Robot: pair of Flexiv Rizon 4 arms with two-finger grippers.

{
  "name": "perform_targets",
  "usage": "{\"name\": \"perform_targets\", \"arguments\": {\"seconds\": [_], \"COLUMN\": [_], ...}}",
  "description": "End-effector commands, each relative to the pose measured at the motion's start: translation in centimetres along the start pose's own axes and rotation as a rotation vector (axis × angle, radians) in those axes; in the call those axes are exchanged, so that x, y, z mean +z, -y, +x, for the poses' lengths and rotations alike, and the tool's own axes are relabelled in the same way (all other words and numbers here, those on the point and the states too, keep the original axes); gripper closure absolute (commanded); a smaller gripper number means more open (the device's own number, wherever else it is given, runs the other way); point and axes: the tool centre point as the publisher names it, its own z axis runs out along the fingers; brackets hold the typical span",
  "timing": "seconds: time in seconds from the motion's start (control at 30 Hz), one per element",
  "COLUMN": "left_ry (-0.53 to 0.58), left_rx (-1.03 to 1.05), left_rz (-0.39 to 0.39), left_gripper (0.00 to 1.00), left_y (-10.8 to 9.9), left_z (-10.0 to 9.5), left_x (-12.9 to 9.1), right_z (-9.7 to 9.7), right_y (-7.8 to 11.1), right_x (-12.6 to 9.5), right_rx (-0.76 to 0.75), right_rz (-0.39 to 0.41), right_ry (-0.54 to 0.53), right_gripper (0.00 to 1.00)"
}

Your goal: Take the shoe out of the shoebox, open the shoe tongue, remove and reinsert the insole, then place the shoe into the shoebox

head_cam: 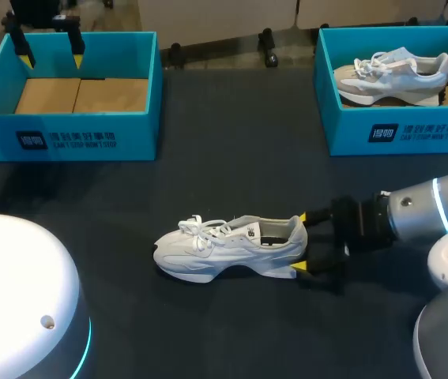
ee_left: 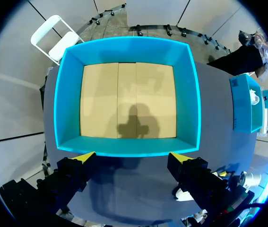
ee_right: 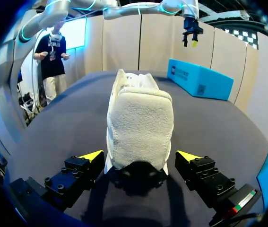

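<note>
While its heel fills the right wrist view and hides the toe, the shoe (head_cam: 227, 249) stands on the dark table (head_cam: 231, 158), white mesh with a fuzzy heel. Right gripper (head_cam: 300, 243) gapes wide either side of that heel, gripping nothing. Left gripper (head_cam: 51, 57) hangs spread and empty over the cardboard-floored teal box (head_cam: 65, 118).

A white lace-up shoe (head_cam: 227, 246) stands upright on its sole in the middle of the dark tabletop (head_cam: 231, 174), toe pointing left. A teal shoebox (head_cam: 65, 138), open, its cardboard floor bare, sits far left. A second shoebox (head_cam: 405, 130), far right, holds a grey-and-white shoe (head_cam: 393, 75).
</note>
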Motion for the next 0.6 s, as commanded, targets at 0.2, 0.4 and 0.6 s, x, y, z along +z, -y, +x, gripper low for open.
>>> {"name": "perform_targets", "arguments": {"seconds": [0.2,0.4,0.6], "left_ry": [0.0,0.0,0.0], "left_rx": [0.0,0.0,0.0], "left_rz": [0.0,0.0,0.0], "left_gripper": [0.0,0.0,0.0], "left_y": [0.0,0.0,0.0], "left_z": [0.0,0.0,0.0], "left_x": [0.0,0.0,0.0], "right_z": [-0.2,-0.4,-0.4], "right_y": [-0.3,-0.5,-0.5], "right_x": [1.1,1.6,2.7], "right_rx": [0.007,0.002,0.0], "right_rz": [-0.007,-0.016,-0.032], "right_ry": [-0.014,-0.015,-0.036], "right_gripper": [0.0,0.0,0.0]}}
